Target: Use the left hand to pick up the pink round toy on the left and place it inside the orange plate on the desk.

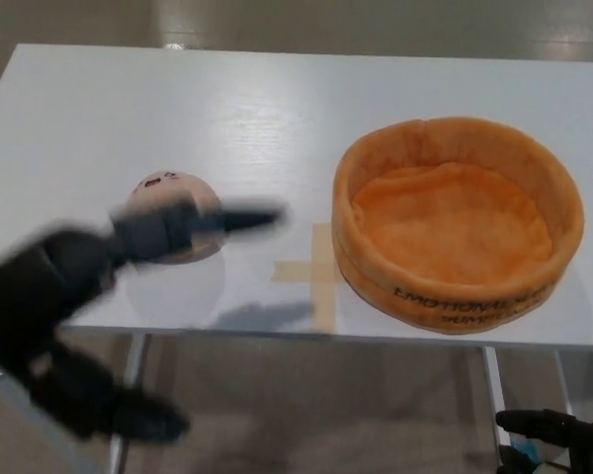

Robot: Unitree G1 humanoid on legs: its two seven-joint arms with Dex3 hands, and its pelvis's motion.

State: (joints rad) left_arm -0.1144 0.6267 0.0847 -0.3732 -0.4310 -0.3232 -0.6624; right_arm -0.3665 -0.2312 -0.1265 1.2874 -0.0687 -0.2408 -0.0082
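Head view: our left hand hangs open and empty over the toy, reaching; plate waits.

White desk is carrying three items: pink round toy lying left, orange plate sitting right, tape cross lying between them.
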